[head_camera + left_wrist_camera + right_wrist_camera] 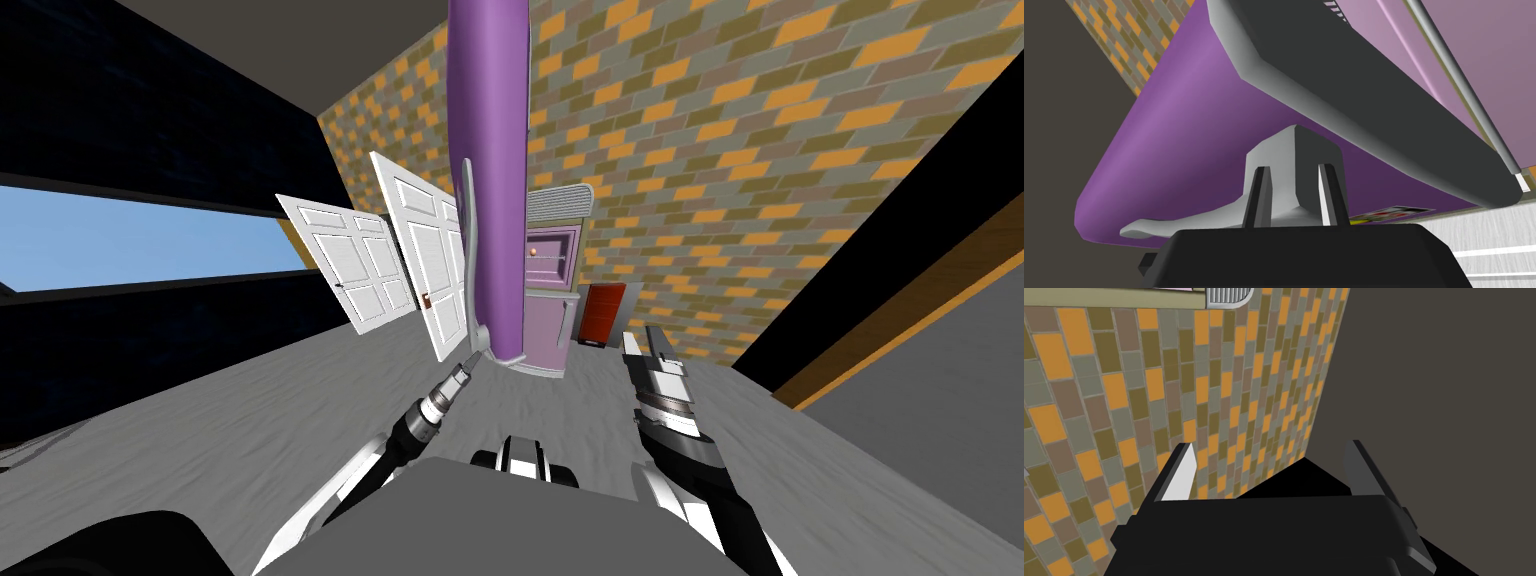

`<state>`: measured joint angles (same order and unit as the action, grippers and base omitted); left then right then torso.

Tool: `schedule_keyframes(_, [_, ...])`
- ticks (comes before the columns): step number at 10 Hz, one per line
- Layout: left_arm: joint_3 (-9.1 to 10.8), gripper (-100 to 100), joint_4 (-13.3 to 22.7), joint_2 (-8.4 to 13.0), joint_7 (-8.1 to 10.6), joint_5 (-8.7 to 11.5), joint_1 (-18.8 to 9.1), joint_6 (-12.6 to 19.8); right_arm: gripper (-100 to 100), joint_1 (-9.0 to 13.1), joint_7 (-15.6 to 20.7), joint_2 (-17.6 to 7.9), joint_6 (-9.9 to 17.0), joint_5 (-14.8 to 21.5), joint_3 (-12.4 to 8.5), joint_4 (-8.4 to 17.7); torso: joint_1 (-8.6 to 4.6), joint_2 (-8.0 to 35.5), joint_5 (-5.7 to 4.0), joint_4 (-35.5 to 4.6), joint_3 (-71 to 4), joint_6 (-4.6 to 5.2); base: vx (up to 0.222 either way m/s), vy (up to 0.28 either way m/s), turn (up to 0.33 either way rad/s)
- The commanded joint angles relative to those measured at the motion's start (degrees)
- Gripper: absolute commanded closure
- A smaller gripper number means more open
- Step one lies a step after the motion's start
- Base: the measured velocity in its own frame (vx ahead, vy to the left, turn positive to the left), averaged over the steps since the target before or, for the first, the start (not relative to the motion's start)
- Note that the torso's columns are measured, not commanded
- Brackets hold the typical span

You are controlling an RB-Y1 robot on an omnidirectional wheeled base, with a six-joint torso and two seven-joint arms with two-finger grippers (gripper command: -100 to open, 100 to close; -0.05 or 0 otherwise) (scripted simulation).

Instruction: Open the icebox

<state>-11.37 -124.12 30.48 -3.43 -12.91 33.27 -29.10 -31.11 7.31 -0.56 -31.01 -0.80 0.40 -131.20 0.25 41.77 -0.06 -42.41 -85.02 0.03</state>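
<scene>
From the head view: saw a tall purple rounded icebox door (497, 180) standing ajar and edge-on, out from the lilac icebox body (548, 318) against the orange and olive brick wall (760, 150). Saw a long curved grey handle (471, 260) running down the door's edge, with the left tool (470, 362) right at that handle's lower end. Placed the right tool (646, 346) on the other side of the door, apart from it, above the grey floor (250, 400). Noted two white panelled doors (430, 250) beyond the left arm and a red box (606, 312) beside the icebox body.

From the left wrist view: got what the head view could not settle. Found both thin fingers (1256, 195) pressed against the sides of the handle's grey foot, clamped on it, with the purple door skin just behind. Saw also the door's dark grey inner rim (1349, 105) beyond the foot.

From the right wrist view: found that tool's two fingers (1179, 477) spread wide apart, holding nothing.
</scene>
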Motion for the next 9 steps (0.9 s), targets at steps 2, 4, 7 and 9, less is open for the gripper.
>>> schedule_keyframes(2, [0.11,100,-1.0,1.4,0.74,0.2,0.0,-1.5,0,0.0,0.0,0.0,0.0,0.0,0.0,0.0,-0.17,-0.2,-0.11,0.0,-0.2,0.08,-0.030,0.239,-0.069])
schedule_keyframes(4, [-0.32,100,-1.3,2.3,1.15,0.1,0.2,-2.4,0,0.0,0.0,0.0,0.0,0.0,0.0,0.0,-0.05,-0.1,-0.05,0.0,-0.1,0.06,-0.048,0.238,-0.061])
schedule_keyframes(7, [-1.19,100,-1.9,4.2,1.96,0.0,0.6,-4.2,0,0.0,0.0,0.0,0.0,0.0,0.0,0.0,-0.08,-0.3,-0.14,-0.2,-0.4,0.13,-0.018,0.258,-0.087])
schedule_keyframes(9, [-1.87,-100,-4.4,6.3,2.73,-0.3,3.3,-3.1,0,0.0,0.0,0.0,0.0,0.0,0.0,0.0,-0.19,-0.4,-0.20,-0.2,-0.4,0.15,-0.006,0.194,-0.018])
